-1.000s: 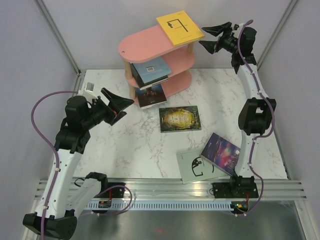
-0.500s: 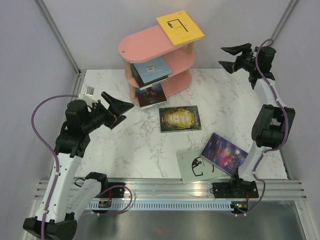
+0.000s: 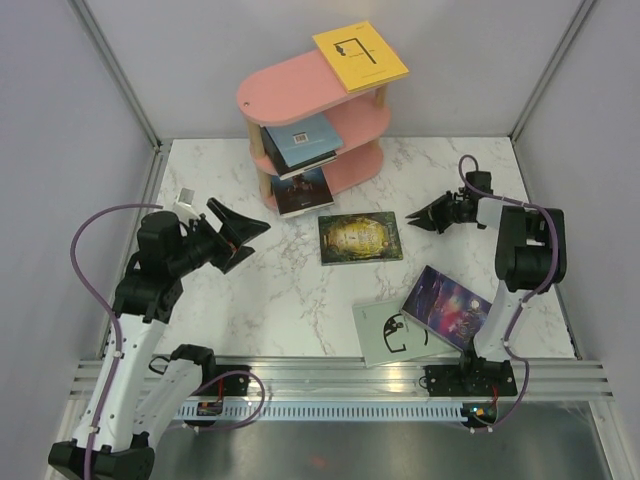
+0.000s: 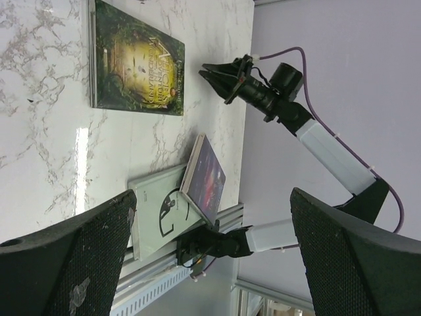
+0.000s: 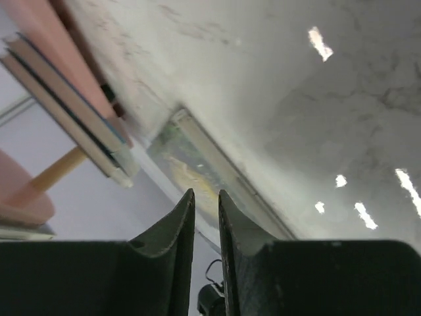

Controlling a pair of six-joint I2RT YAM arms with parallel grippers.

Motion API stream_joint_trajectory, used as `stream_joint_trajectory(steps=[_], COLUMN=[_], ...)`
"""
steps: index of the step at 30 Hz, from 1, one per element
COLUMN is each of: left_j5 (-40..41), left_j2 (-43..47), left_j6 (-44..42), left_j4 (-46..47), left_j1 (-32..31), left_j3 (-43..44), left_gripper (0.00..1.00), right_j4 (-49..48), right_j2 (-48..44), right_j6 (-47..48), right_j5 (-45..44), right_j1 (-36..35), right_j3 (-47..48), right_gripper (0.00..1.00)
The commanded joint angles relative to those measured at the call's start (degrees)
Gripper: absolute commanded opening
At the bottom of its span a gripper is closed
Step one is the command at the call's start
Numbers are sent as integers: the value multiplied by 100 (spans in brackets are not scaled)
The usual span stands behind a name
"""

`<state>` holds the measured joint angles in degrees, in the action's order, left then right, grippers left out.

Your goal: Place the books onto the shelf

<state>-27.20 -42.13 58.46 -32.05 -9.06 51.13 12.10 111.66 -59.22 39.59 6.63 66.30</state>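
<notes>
Starting at the right gripper (image 3: 425,218): its fingers are drawn close, with only a thin slit between them and nothing in it. It hangs low over the marble table (image 3: 250,300), tips aimed at the green-gold book (image 3: 360,238), near it but not touching.

Left gripper (image 3: 255,240): fingers spread wide, empty, raised above the table's left side and well apart from any book.

Three books not shelved yet:
- The green-gold book lies flat, cover up, in front of the shelf (image 3: 290,90).
- A purple galaxy book (image 3: 447,305) sits near the front rail, tilted, one edge propped on a pale grey book (image 3: 385,335).

On the shelf:
- yellow book (image 3: 360,57) on the top pink board, overhanging its end
- blue book (image 3: 303,140) on the middle tier
- dark book (image 3: 302,190) on the lowest tier, sticking out.

Handling, my reading: hardcovers, thick and stiff, with glossy covers likely to slip. A flat one offers no lip, so an edge would need sliding or tipping up before a pinch. Grip near the spine, where it is stiffest. The propped purple book's raised edge looks like the easiest hold.
</notes>
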Motion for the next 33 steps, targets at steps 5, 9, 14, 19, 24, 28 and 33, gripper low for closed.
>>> stream_joint_trajectory(steps=[5,9,14,19,24,28,33], left_j5=[-215,-198,-180,-128,-119,48,145], left_j2=[126,161,179,135,3,-111,-567], left_j6=[8,-36,-97,-185,-326,-502,-704], left_j4=[-196,-301,-354,-372,-424,-626,-653], left_j1=[18,18,18,18,27,27,36], left_j3=[28,46,11,-77,-156,-367,-832], left_gripper=[100,100,100,100,100,100,100], right_j4=[161,232,232,232,468,592,645], right_j2=[418,541,349,-82,-1036,-1795,-1972], right_j6=[991,1176,1378,1536,1590,1589,1826], right_j5=[-672,-848,-927,-473,58,-109,-119], right_j1=[-452,-837,-1567,-3443,-4811,-4252,-3495], right_j3=[32,-196,-819,-1050,-952,-1190,-953], right_gripper=[23,22,20,17,4,1,24])
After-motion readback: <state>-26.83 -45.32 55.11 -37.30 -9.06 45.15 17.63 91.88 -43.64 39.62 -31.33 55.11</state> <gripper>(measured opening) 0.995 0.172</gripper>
